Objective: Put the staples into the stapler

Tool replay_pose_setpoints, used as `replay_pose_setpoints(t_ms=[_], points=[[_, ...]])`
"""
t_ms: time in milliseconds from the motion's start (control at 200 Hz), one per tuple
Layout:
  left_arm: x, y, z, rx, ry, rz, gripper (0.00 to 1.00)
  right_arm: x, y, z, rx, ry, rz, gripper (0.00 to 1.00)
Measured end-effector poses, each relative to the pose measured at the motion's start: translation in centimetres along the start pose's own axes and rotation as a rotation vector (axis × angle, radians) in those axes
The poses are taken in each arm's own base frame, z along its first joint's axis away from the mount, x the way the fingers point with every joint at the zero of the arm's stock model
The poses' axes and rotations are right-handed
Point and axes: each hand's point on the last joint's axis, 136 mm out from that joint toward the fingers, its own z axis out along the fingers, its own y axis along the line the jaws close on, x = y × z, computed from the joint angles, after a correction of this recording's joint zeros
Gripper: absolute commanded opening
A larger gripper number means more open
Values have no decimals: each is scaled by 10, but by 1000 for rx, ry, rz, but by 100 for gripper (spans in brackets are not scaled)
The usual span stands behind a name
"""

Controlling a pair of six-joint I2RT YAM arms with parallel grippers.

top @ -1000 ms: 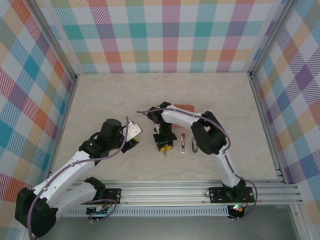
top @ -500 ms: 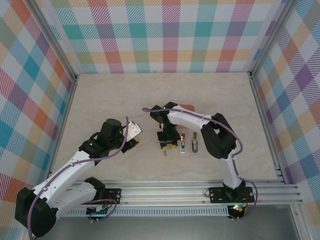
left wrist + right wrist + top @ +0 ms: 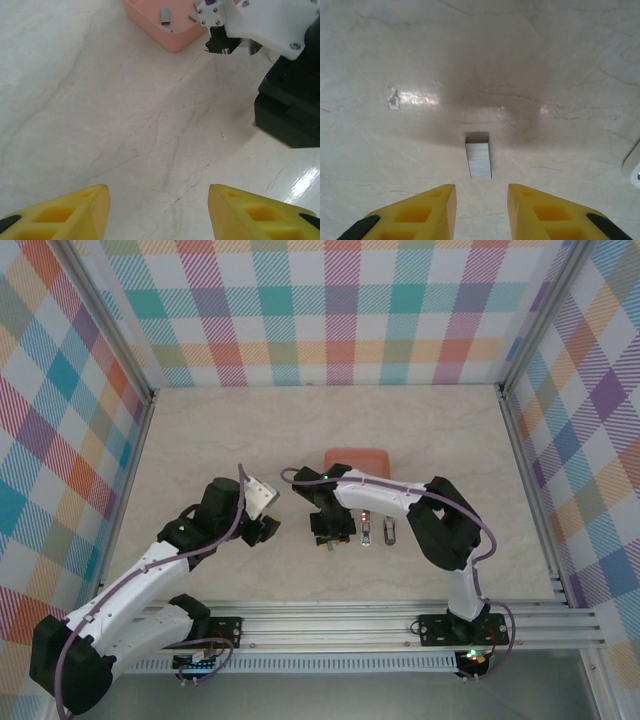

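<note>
While the right gripper (image 3: 481, 195) is hovering low over the table (image 3: 555, 60) with its yellow fingers spread, one grey strip of the staples (image 3: 479, 160) is lying flat just ahead of the gap between them, apart from both. More of them are sitting in the coral-pink tray (image 3: 155, 35), well ahead of the left gripper (image 3: 157, 200), whose fingers are also standing wide apart, holding nothing. From above, the stapler (image 3: 367, 528) is lying just beside the right fingers, on the side facing away from the left gripper.

Grey staple strip (image 3: 479, 160) flat on pale table (image 3: 560, 60); more staples (image 3: 165, 16) inside pink tray (image 3: 172, 41)
</note>
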Motion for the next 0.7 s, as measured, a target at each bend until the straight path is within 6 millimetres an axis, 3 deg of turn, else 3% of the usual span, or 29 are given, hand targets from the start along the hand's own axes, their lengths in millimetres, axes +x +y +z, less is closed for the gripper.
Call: replay_pose_setpoints(t_ms=[405, 700], points=[[4, 4, 1, -22, 10, -115, 57, -5, 2, 16, 14, 13, 2, 32], [4, 5, 1, -31, 11, -118, 57, -14, 7, 14, 15, -9, -4, 30]])
